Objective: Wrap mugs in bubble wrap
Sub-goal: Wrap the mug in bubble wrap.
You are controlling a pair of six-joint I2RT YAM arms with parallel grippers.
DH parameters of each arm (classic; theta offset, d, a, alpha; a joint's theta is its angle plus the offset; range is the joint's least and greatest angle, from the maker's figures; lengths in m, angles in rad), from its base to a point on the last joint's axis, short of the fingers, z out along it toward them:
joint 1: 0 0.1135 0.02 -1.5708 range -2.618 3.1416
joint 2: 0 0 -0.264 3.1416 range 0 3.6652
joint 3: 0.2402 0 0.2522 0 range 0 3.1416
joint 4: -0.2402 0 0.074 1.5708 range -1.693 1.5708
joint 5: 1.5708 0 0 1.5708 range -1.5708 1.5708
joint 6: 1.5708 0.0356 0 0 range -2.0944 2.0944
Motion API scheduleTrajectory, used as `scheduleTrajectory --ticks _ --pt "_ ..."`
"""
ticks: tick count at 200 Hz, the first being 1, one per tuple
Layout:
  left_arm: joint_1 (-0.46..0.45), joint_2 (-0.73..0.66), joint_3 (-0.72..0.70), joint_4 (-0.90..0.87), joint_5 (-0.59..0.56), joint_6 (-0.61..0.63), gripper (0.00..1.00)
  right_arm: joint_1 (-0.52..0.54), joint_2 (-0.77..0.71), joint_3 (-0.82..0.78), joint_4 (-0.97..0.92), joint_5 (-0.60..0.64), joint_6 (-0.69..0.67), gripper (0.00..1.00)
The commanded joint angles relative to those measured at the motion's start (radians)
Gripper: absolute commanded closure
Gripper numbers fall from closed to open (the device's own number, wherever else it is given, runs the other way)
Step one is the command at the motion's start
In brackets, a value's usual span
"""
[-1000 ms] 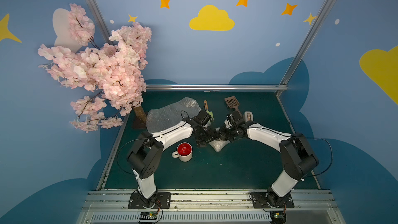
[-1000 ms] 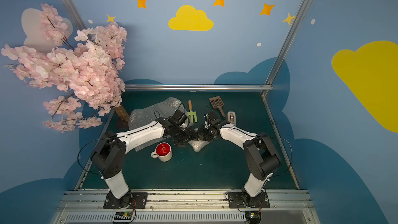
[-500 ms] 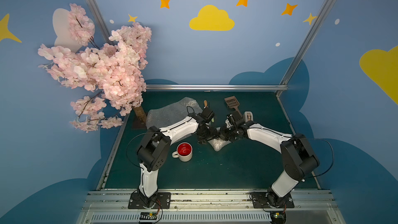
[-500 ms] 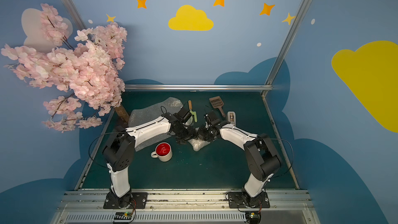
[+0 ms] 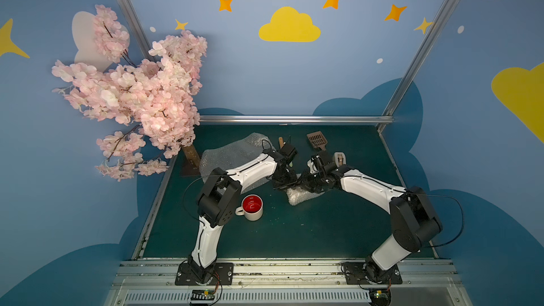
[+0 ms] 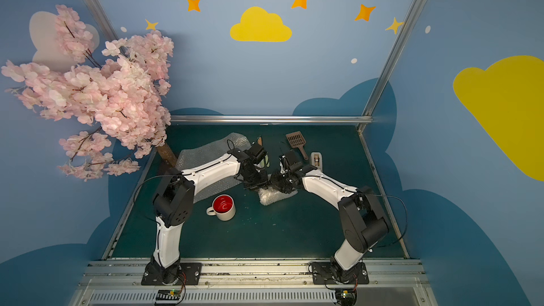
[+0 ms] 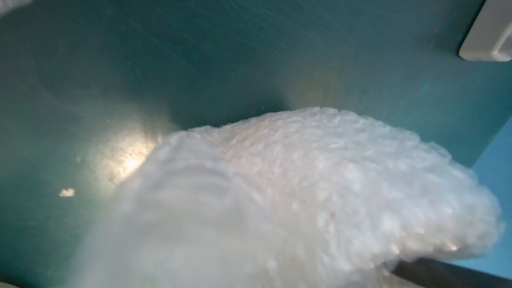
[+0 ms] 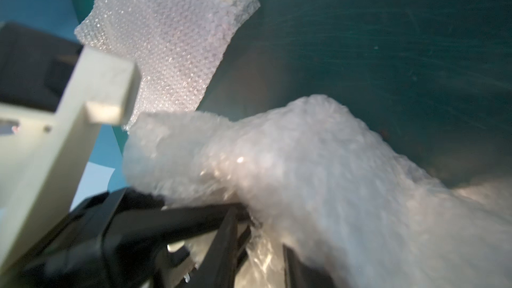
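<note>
A cream mug [image 5: 252, 207] [image 6: 223, 208] with a glossy red inside stands upright on the green table, handle to the left, untouched. To its right lies a crumpled bundle of bubble wrap [image 5: 300, 196] [image 6: 272, 196] [image 7: 318, 195] [image 8: 318, 162]; what it holds is hidden. My left gripper [image 5: 287, 183] [image 6: 255, 185] presses down on the bundle's left end, closing on the wrap, which hides the jaws in its wrist view. My right gripper [image 5: 307, 185] [image 6: 279, 185] [image 8: 260, 245] meets it from the right, jaws apart with wrap between them. A second bubble wrap sheet [image 5: 232, 154] [image 6: 206, 154] [image 8: 166, 37] lies flat under the left arm.
A pink blossom tree [image 5: 138, 98] overhangs the table's back left, trunk [image 5: 190, 154] beside the flat sheet. Behind the grippers lie a brown scoop [image 5: 317, 141], a tape dispenser [image 5: 340, 158] and a wooden-handled tool [image 5: 281, 142]. A metal rail [image 5: 294, 119] bounds the back.
The left gripper has come onto the bundle's left end and is closing there. The right gripper's jaws, shut before, have parted. The red mug has not moved.
</note>
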Motion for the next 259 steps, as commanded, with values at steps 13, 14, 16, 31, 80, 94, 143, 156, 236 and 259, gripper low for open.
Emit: scheduleTrajectory --ticks 13,14,16,31,80,94,143,156,236,259 --pt "0.022 0.082 0.059 -0.114 -0.158 0.080 0.79 0.007 -0.089 -0.005 -0.102 0.005 -0.103 0.54" --pt "0.021 0.084 0.062 -0.117 -0.160 0.083 0.79 0.008 -0.092 -0.005 -0.102 0.005 -0.106 0.53" --pt "0.021 0.086 0.069 -0.125 -0.163 0.089 0.80 0.007 -0.099 -0.004 -0.103 0.004 -0.111 0.51" --pt "0.021 0.115 0.129 -0.192 -0.180 0.124 0.87 0.002 -0.142 -0.001 -0.115 -0.002 -0.149 0.38" --pt "0.024 0.163 0.242 -0.298 -0.200 0.219 0.91 -0.068 -0.308 -0.060 -0.104 -0.038 -0.194 0.24" --pt "0.024 0.167 0.256 -0.314 -0.203 0.239 0.92 -0.098 -0.354 -0.096 -0.080 -0.049 -0.198 0.24" --pt "0.027 0.184 0.292 -0.364 -0.208 0.308 0.94 -0.177 -0.479 -0.189 -0.051 -0.118 -0.345 0.27" --pt "0.028 0.183 0.296 -0.362 -0.197 0.317 0.94 -0.176 -0.471 -0.194 -0.037 -0.179 -0.375 0.29" --pt "0.027 0.170 0.312 -0.369 -0.157 0.371 0.94 -0.085 -0.273 -0.088 -0.063 -0.136 -0.519 0.33" --pt "0.025 0.166 0.310 -0.358 -0.142 0.380 0.94 -0.082 -0.229 -0.075 -0.068 -0.116 -0.531 0.34"
